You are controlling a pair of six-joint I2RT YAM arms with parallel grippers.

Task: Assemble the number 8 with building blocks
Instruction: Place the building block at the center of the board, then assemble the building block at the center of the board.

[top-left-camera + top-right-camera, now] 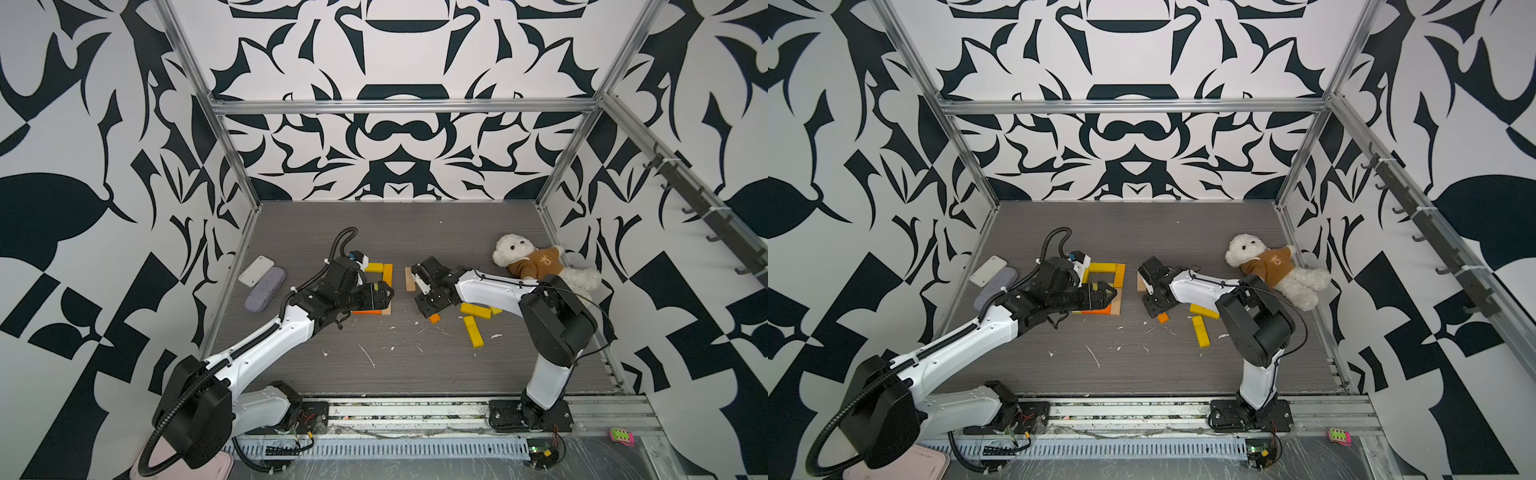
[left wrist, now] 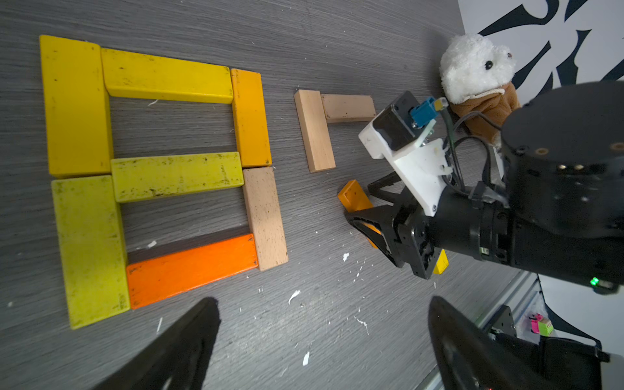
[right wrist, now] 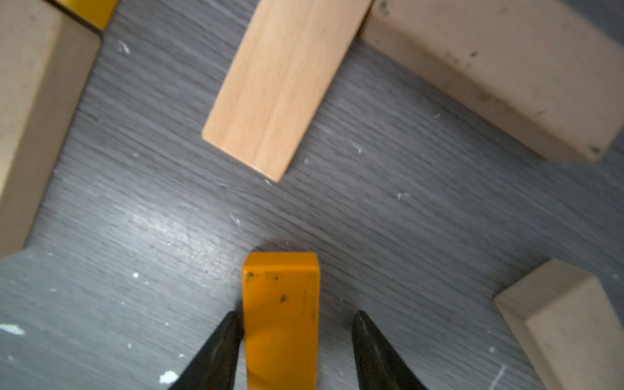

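Already we are seeing a finished eight (image 2: 175, 175) nearer the table's (image 1: 374, 232) left edge, left gripper (image 2: 322, 302) gaping empty beside it; rightward, a tan pair (image 2: 315, 131) is seemingly starting another, right gripper (image 3: 296, 313) straddling an orange block (image 3: 280, 297), jaws slack.

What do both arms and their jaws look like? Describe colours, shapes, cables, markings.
Both the left arm and right arm have white link shells with black joint housings. The jaws are black, tapering to pointed tips. A ribbed black hose loops along the left arm; a thin black cable trails the right. A white camera mount carries a blue connector; a green light glows nearby.
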